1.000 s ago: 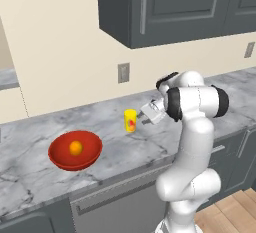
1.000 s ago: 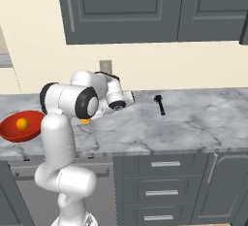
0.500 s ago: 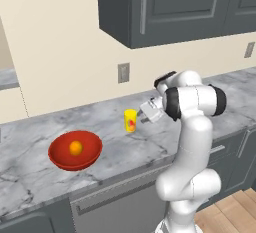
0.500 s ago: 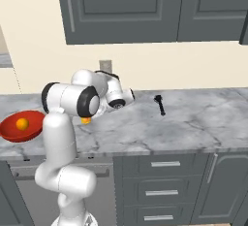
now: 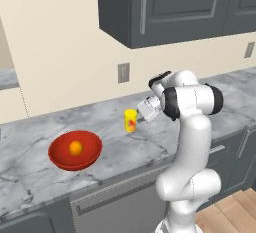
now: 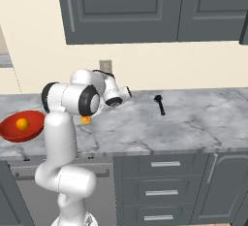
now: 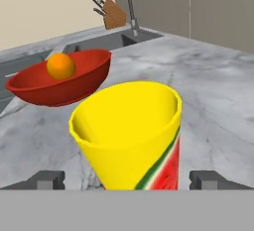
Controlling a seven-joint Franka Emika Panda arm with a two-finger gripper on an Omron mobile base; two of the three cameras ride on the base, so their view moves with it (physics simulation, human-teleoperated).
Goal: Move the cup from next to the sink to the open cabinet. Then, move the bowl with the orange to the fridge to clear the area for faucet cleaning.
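Nothing moved | glossy tapered yellow cup (image 7: 130, 136) between spread fingers (image 7: 48, 180), apparently untouched

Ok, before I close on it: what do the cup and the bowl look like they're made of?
The cup looks like thin plastic or paper: matte yellow wall, printed watermelon slice, thin rim, no shine. The bowl looks like glazed ceramic or hard plastic: smooth red, soft highlights; I cannot tell which. Both stand on a grey-veined, marble-looking counter.

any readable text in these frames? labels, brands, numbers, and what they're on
None readable in any view.
cup: a watermelon-slice picture on its side, no lettering.
bowl, wall outlet, cabinet doors: plain, no markings.
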